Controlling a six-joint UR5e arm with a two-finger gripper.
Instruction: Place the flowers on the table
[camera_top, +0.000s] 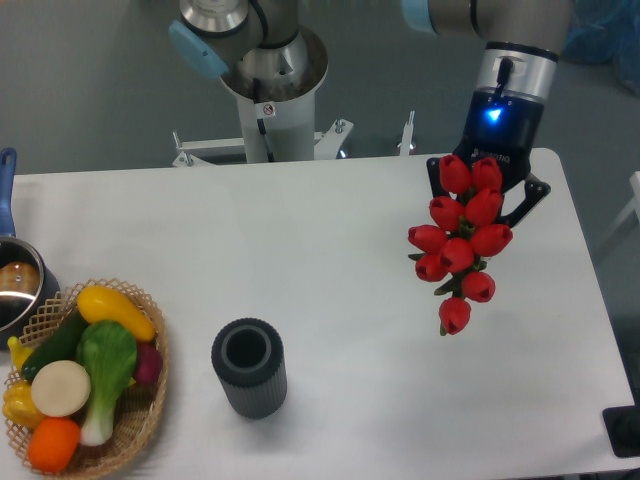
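We see the flowers (462, 240) hanging over the surface (340, 260) at about 2 o'clock, red buds toward the camera, stems mostly hidden behind them. The fingers (487, 186) are largely covered by the buds; black links show on either side, so we cannot tell how wide they stand, though the bunch seems held there. A vase (249, 367) stands at 6 o'clock. A basket (140, 420) of toy vegetables sits at 8 o'clock, a pot (15, 285) just above it.
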